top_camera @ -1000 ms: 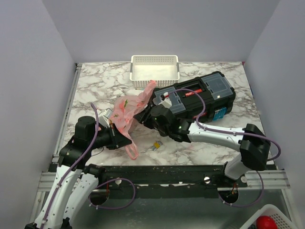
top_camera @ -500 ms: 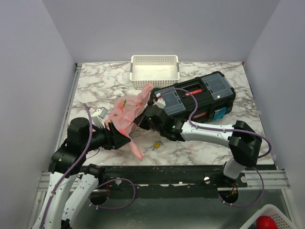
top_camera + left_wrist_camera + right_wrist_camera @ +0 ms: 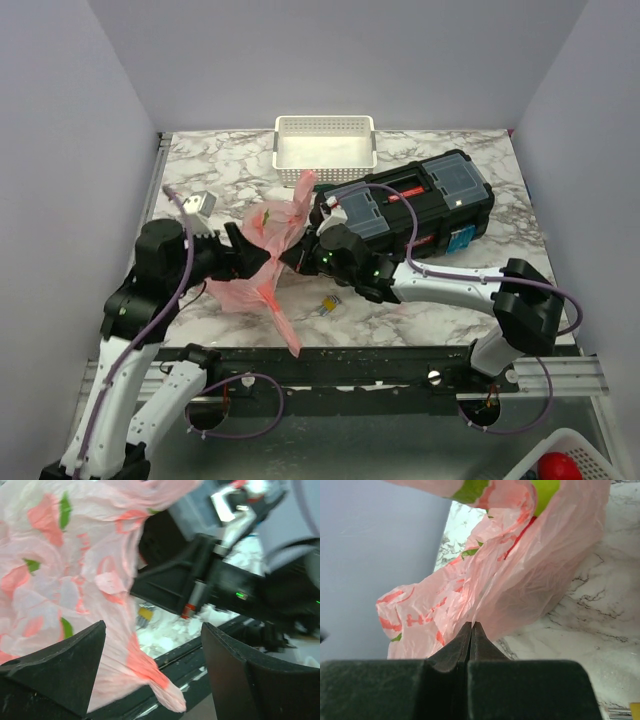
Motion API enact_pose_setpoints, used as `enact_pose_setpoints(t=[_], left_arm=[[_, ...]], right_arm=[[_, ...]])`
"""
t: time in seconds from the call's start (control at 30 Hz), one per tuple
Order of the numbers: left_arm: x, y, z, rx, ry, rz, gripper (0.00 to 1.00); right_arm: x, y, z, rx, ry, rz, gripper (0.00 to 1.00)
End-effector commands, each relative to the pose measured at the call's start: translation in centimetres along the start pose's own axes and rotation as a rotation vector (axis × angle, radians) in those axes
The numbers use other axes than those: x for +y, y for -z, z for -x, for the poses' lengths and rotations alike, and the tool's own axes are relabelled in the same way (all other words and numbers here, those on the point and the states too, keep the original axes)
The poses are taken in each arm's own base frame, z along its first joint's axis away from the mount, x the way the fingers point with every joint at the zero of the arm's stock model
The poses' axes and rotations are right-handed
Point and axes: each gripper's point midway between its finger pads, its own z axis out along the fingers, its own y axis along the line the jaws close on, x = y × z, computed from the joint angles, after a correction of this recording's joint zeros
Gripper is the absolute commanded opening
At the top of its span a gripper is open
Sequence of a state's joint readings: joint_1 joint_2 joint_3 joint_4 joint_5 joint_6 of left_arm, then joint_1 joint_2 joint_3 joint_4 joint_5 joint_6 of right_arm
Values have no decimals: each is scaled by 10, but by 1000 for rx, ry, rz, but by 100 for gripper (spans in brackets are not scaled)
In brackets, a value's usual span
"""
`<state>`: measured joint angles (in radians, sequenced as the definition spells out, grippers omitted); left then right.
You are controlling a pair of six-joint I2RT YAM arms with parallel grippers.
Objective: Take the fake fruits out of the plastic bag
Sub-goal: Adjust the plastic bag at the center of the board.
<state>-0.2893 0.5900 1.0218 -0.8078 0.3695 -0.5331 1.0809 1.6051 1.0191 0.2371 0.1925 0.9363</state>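
**Tip it, don't tug it**

The thin, crinkly pink plastic bag (image 3: 245, 292) bunches up toward the marble surface's (image 3: 210, 165) near left corner, right pincer (image 3: 471, 630) clamped shut on its film. Left pincer (image 3: 152, 630) gapes, empty. Glossy bright green fruit (image 3: 546, 487) shows inside: best regrip low, then upend gently.

The bag (image 3: 258, 270) is thin, crinkled, translucent pink film printed with small red and green marks. It sits bunched on the table (image 3: 200, 185), left of centre, its upper part standing up and a twisted tail trailing toward the near edge. A glossy bright green fruit (image 3: 546, 489) shows inside its raised part; other fruits cannot be made out.
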Motion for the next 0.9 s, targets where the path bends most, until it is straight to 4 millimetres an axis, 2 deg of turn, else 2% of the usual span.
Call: enact_pose_setpoints(t=[0.0,0.1,0.27,0.33,0.43,0.53,0.73,0.8,0.87], left_arm=[[37,-33,1,73,-23,170,77],[45,-48,2,103,-85,226,84],[48,-69,1,178,-142,284,84],[52,-77,2,185,-147,307,80],[58,-93,1,199,-169,312,64],[69,-105,-9,291,-175,355,61],[62,-120,-17,307,-154,290,76],[61,-122,-19,302,-152,279,76],[68,-125,-21,309,-155,307,71]], right_arm=[[18,12,5,-12,10,88,1],[19,15,3,-14,4,110,1],[21,15,3,-5,10,110,1],[21,16,2,-3,9,120,1],[18,17,1,-5,11,117,1],[17,16,1,0,22,95,1],[19,20,1,3,25,113,1],[17,20,0,7,25,105,1],[19,20,-1,12,22,117,1]])
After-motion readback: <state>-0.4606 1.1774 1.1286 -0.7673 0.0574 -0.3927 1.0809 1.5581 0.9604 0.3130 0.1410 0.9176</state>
